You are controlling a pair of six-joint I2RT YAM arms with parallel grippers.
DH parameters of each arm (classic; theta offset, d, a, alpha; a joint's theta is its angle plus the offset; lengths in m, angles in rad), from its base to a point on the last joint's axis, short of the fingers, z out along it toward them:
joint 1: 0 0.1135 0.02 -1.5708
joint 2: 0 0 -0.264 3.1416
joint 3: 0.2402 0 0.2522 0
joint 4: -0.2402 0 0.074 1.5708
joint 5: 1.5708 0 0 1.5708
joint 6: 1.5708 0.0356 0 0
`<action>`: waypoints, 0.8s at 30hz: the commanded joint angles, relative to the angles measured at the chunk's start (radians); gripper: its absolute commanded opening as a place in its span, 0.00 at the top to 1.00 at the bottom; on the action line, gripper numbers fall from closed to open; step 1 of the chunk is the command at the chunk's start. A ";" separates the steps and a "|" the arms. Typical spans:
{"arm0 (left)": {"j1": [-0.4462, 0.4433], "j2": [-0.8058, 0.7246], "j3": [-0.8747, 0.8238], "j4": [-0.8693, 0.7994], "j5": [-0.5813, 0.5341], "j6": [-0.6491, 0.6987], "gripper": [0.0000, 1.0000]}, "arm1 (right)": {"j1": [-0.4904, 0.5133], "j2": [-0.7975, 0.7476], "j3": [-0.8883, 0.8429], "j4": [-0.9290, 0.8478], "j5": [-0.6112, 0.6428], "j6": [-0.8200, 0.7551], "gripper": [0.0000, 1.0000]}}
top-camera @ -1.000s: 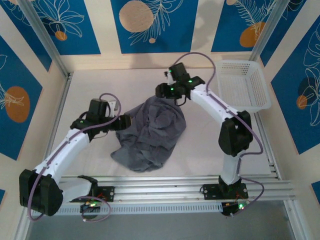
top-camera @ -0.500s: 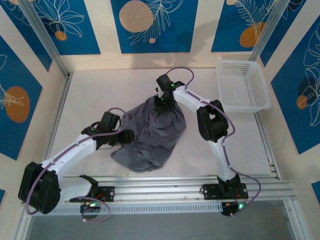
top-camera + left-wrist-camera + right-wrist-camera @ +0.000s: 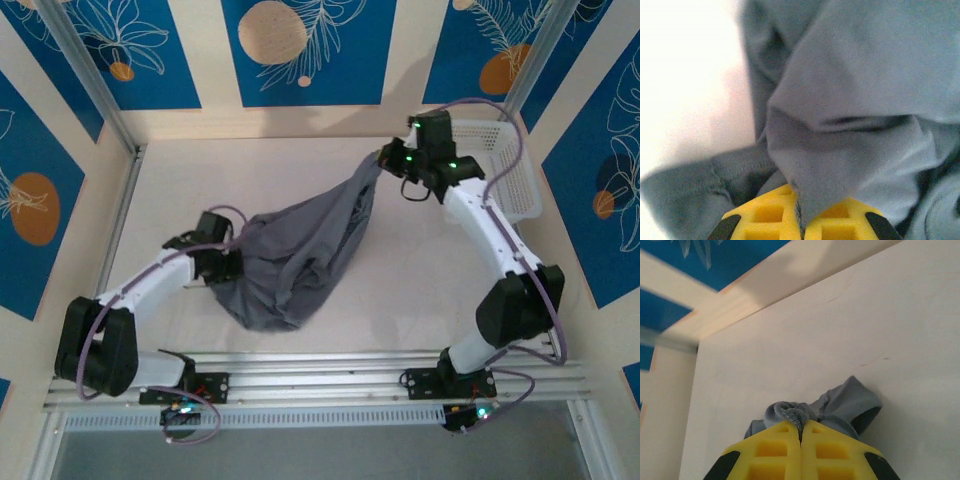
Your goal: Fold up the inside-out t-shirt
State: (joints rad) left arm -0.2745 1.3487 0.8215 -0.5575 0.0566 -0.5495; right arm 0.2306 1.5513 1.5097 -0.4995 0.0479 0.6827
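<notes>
The slate-grey t-shirt point(image 3: 300, 250) lies crumpled mid-table, one part stretched up and to the right. My right gripper point(image 3: 383, 160) is shut on that raised end; in the right wrist view a stitched hem of the t-shirt point(image 3: 847, 402) bunches out from between the yellow fingers point(image 3: 772, 447) of the right gripper point(image 3: 801, 432). My left gripper point(image 3: 232, 265) is shut on the shirt's left side, low on the table. In the left wrist view a fold of the t-shirt point(image 3: 855, 100) runs down between the closed yellow fingers point(image 3: 765, 212) of the left gripper point(image 3: 801, 212).
A white mesh basket point(image 3: 505, 195) stands at the back right, just behind the right arm. The pale table point(image 3: 180, 190) is bordered by wooden walls and an aluminium rail point(image 3: 320, 365) at the near edge.
Both grippers closed on the shirt. The right gripper rose and swung right toward the basket, drawing a part of the shirt out. The left gripper moved in to the shirt's left edge.
</notes>
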 commanded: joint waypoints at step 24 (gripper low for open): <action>0.120 -0.134 -0.168 0.013 -0.014 -0.236 0.65 | -0.046 0.004 -0.193 -0.017 -0.031 0.059 1.00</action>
State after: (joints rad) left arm -0.1650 1.1660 0.6807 -0.6128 -0.0483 -0.7048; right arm 0.1741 1.5429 1.2938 -0.5194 0.0624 0.7597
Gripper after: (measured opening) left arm 0.343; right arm 0.062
